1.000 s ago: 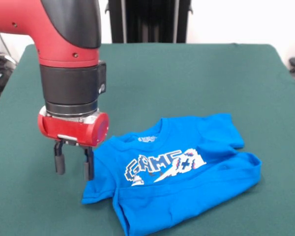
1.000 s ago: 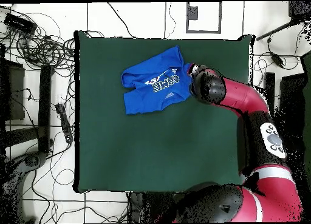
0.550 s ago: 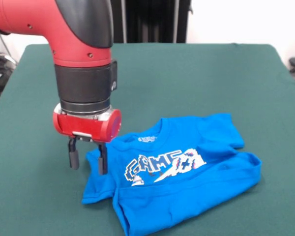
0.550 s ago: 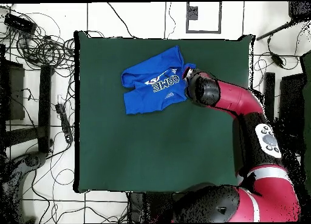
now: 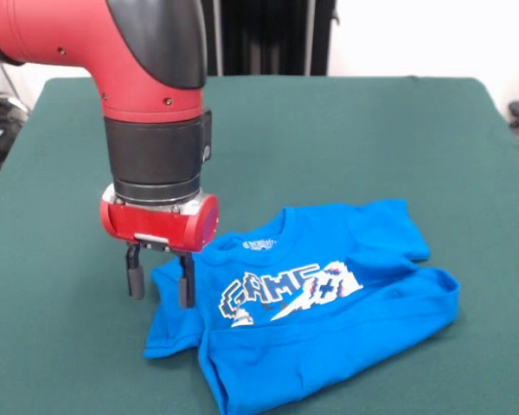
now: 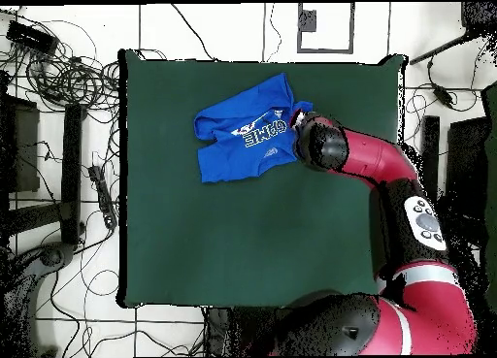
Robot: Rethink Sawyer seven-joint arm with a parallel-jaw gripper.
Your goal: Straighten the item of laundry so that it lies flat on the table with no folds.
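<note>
Jaws (image 5: 161, 282) spread over the blue shirt (image 5: 311, 303)
One finger (image 5: 186, 281) over its sleeve; shirt rumpled on the green surface (image 5: 346, 138)

I see tangled black cables (image 6: 58, 73) on the white tiled floor (image 6: 223, 29), and a dark upright stand (image 5: 264, 36) behind the far edge.

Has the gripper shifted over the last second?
Yes. In the front view the gripper has moved right toward the blue T-shirt; its open fingers now straddle the sleeve edge. The shirt has not moved.
</note>
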